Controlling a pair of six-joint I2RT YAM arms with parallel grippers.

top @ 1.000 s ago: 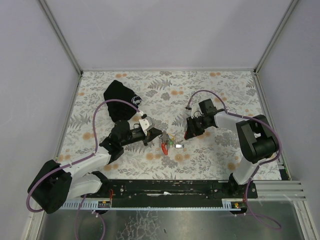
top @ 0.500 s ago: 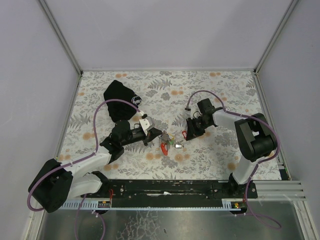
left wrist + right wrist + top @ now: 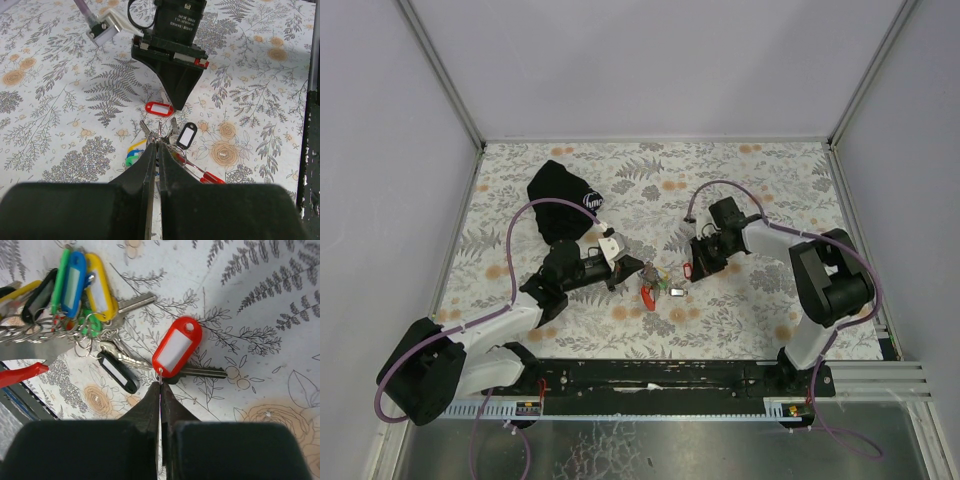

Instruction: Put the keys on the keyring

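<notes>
The left fingers are pressed together with no gap, their tips pinching the thin wire keyring at the spot where the bunch of keys gathers. Hanging in the air below that pinch are a green tag, a blue tag and a yellow tag lying side by side, a black tag with its key beside them, and a second red tag toward the near edge. Facing them from the right, the right fingers are likewise closed, nipping the small ring at the end of the red-tagged key. That key lies flat just beside the bunch but apart from the big ring, its blade pointing away to the right. Seen from above, both sets of fingers face each other a little apart across the keys, about midway between the left and right edges and somewhat nearer the near edge than the far one. A black pouch with a white logo sits well apart from them, toward the far left corner, behind the left arm.
</notes>
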